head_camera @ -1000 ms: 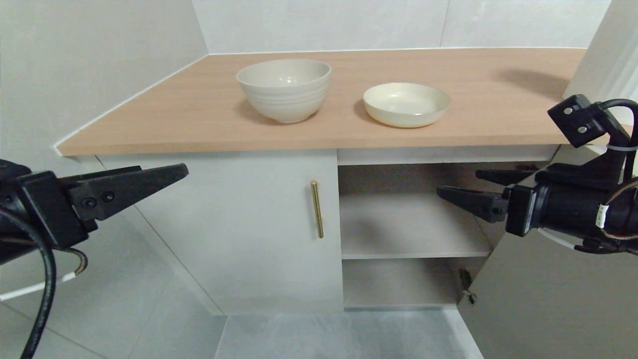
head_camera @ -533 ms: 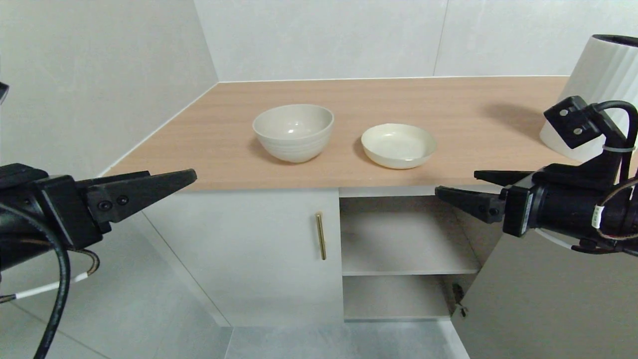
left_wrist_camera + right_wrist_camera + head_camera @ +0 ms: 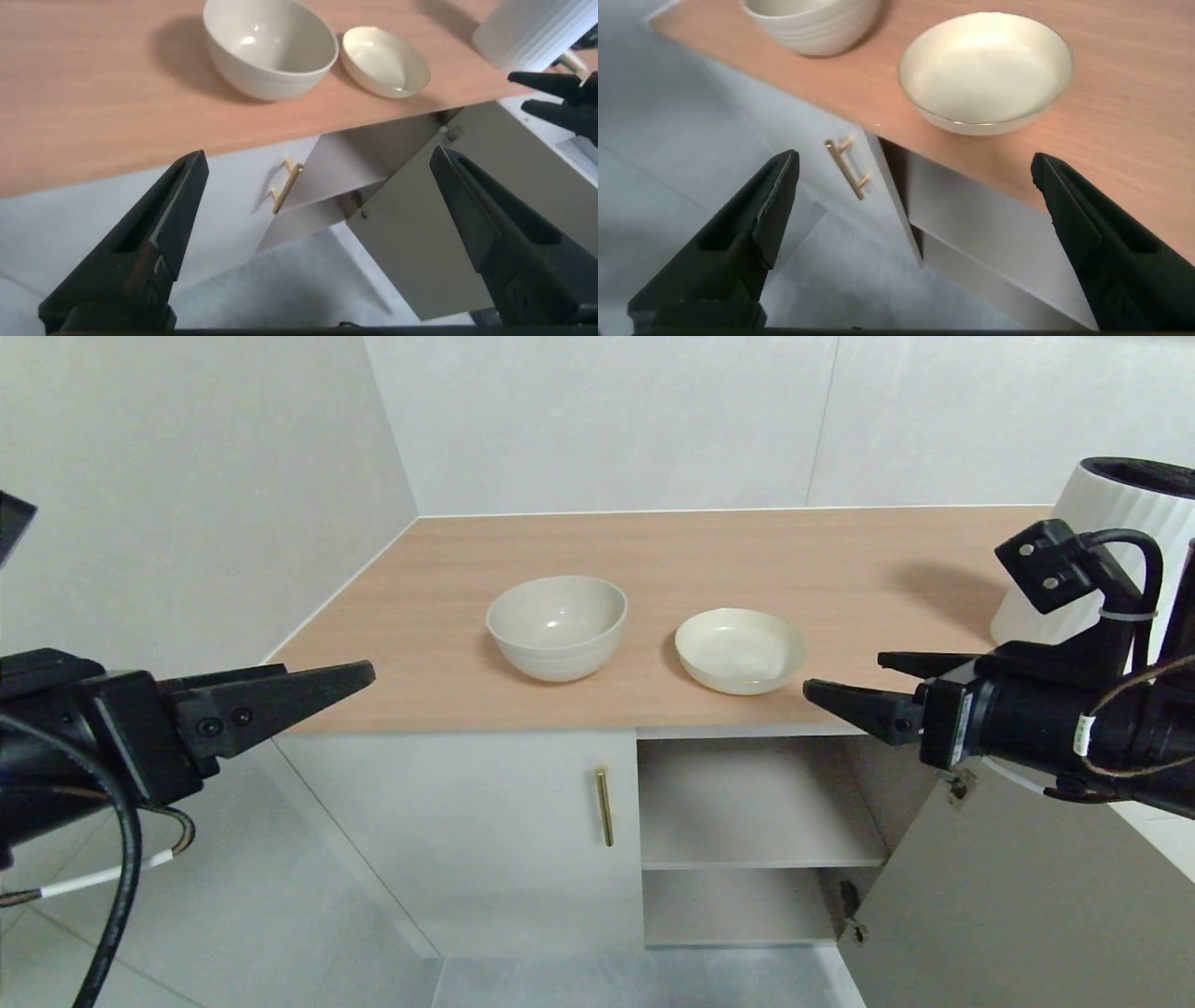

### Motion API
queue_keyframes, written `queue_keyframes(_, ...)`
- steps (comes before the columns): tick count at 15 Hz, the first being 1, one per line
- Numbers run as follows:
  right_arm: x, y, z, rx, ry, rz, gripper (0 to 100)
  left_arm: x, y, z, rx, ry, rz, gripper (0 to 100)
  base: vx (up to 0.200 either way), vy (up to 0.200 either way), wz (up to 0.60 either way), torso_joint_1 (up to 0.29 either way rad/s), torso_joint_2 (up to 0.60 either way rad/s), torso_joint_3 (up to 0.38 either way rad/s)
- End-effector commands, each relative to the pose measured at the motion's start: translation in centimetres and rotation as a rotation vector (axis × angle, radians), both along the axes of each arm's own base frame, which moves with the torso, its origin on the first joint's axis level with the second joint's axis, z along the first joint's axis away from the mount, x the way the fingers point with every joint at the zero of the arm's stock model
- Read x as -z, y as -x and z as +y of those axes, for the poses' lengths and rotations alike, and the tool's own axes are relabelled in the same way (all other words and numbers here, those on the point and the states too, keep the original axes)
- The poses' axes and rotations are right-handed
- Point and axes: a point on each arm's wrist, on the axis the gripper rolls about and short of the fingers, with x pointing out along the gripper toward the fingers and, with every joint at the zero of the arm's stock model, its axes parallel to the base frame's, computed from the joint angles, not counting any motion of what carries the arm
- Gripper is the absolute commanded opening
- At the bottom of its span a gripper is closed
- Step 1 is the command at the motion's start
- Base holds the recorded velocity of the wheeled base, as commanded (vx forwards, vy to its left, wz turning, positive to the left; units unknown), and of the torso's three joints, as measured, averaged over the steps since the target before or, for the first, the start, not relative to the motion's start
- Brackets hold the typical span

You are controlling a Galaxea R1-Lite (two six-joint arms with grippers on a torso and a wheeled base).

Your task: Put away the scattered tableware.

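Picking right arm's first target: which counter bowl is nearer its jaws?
The shallow cream ceramic bowl, above the open cupboard; the deeper ribbed beige bowl sits farther left.

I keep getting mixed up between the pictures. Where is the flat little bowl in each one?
Head view: flat little bowl on the counter, on the robot's right of the deep bowl.
Left wrist view: flat little bowl beside the deep bowl, near the counter edge.
Right wrist view: flat little bowl above the open cupboard.
Shared landmark: the gold door handle.
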Motion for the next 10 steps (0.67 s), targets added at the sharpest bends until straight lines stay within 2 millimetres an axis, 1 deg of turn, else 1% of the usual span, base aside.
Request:
queue_keyframes(1,-0.9,-1.5,0.6,0.047,0.004,0.003,100,-0.7,-1.6,-0.5,-0.003,-0.013,0.041,100,0.0,0.0,0.0,0.0,0.0,0.0)
queue_keyframes(2,-1.5,-2.4,0.4,0.091,0.016,0.017,100,-1.2,-2.4,-0.7,-0.005,-0.024,0.077,100,0.0,0.0,0.0,0.0,0.0,0.0)
queue_keyframes(3,-3.2,-3.7,0.4,0.143,0.036,0.045,100,-1.8,-4.1,-1.2,-0.005,-0.047,0.157,100,0.0,0.0,0.0,0.0,0.0,0.0)
queue_keyframes(5,-5.1,-4.6,0.2,0.173,0.05,0.094,100,-1.9,-6.2,-1.9,-0.007,-0.076,0.248,100,0.0,0.0,0.0,0.0,0.0,0.0)
queue_keyframes(6,-5.4,-4.9,0.2,0.204,0.021,0.15,100,-1.6,-6.8,-2.1,-0.032,-0.101,0.315,100,0.0,0.0,0.0,0.0,0.0,0.0)
queue_keyframes(7,-4.9,-5.2,0.2,0.254,-0.024,0.196,100,-1.0,-6.5,-2.5,-0.017,-0.128,0.382,100,0.0,0.0,0.0,0.0,0.0,0.0)
queue_keyframes(8,-4.4,-5.8,0.4,0.279,-0.021,0.207,100,-0.7,-6.5,-2.8,0.011,-0.13,0.406,100,0.0,0.0,0.0,0.0,0.0,0.0)
queue_keyframes(9,-4.7,-5.9,0.0,0.304,-0.032,0.189,100,-0.1,-7.6,-3.8,0.031,-0.135,0.42,100,0.0,0.0,0.0,0.0,0.0,0.0)
queue_keyframes(10,-4.8,-6.0,0.1,0.311,-0.037,0.179,100,-0.8,-8.8,-4.6,-0.033,-0.091,0.386,100,0.0,0.0,0.0,0.0,0.0,0.0)
